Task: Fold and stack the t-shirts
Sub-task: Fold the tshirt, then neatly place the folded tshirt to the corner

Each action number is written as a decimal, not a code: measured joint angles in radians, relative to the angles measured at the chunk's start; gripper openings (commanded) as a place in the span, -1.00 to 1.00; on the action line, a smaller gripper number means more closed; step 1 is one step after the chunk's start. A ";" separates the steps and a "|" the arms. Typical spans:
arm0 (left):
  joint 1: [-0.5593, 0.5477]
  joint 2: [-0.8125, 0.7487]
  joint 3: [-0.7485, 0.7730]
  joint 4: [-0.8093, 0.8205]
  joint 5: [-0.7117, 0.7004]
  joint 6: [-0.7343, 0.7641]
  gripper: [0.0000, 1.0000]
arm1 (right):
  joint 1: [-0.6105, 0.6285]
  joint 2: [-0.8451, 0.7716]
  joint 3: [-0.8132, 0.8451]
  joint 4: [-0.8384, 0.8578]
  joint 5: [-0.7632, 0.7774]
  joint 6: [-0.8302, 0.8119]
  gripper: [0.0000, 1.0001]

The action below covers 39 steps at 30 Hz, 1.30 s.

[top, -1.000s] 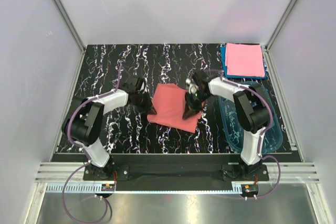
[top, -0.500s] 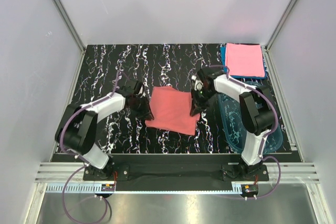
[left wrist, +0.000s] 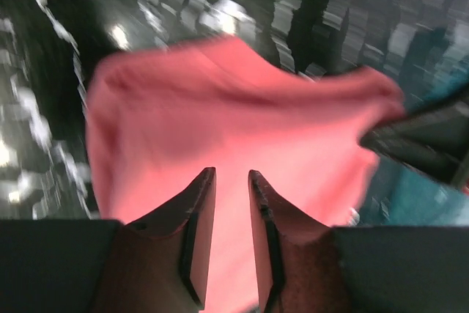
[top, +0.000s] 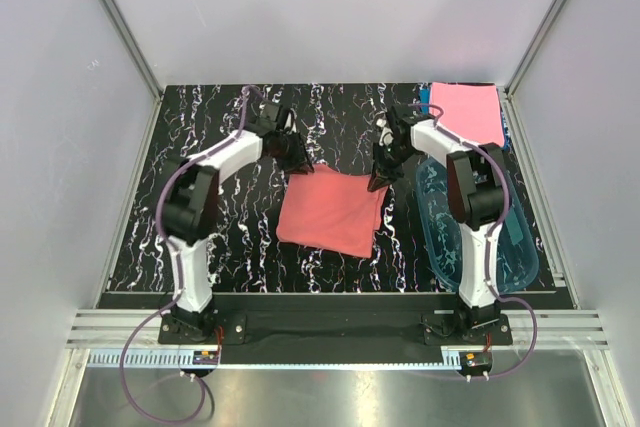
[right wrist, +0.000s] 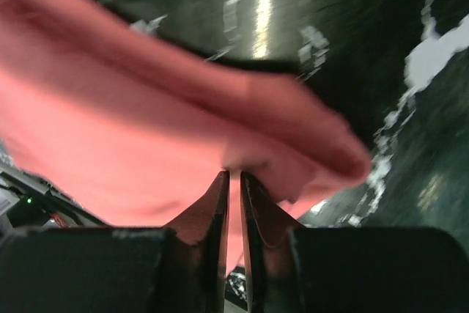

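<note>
The salmon t-shirt (top: pixel 330 212) lies folded in a rough square on the middle of the table. My left gripper (top: pixel 298 160) is at its far left corner. In the left wrist view its jaws (left wrist: pixel 231 174) stand narrowly apart with salmon cloth (left wrist: pixel 234 108) between them. My right gripper (top: pixel 379 177) is at the far right corner. In the right wrist view (right wrist: pixel 234 174) it is shut and empty, just over the shirt (right wrist: pixel 146 144). The lighter pink t-shirt (top: pixel 465 114) lies folded on the blue t-shirt (top: pixel 427 119) at the back right.
A clear blue plastic tub (top: pixel 490 247) stands on the right, just beside the shirt and under the right arm. The table (top: pixel 200 237) is black marble-patterned, with white walls on three sides.
Both grippers have moved from the shirt's side edges toward the far side, to its far corners. The shirt has shifted slightly and its far edge looks bunched.
</note>
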State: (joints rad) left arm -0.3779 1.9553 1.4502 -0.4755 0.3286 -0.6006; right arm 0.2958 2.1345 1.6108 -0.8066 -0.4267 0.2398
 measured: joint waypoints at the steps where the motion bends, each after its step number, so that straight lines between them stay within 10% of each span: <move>1: 0.005 0.053 0.022 0.006 0.000 0.000 -0.44 | -0.006 0.025 0.004 0.001 0.001 0.000 -0.66; 9: 0.053 0.204 0.110 0.038 0.036 -0.021 -0.47 | -0.029 0.143 0.190 -0.040 0.027 -0.001 -0.53; 22: 0.055 -0.060 -0.097 -0.024 -0.012 0.032 -0.34 | -0.029 0.075 0.312 -0.164 0.153 -0.039 0.78; 39: -0.216 -0.382 -0.246 -0.129 -0.156 0.045 0.34 | -0.056 0.002 0.136 -0.122 0.045 -0.041 0.81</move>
State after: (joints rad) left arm -0.5941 1.5734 1.2041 -0.6041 0.1730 -0.5556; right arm 0.2394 2.1361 1.7470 -0.9287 -0.3820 0.1989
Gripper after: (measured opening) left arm 0.641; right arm 0.906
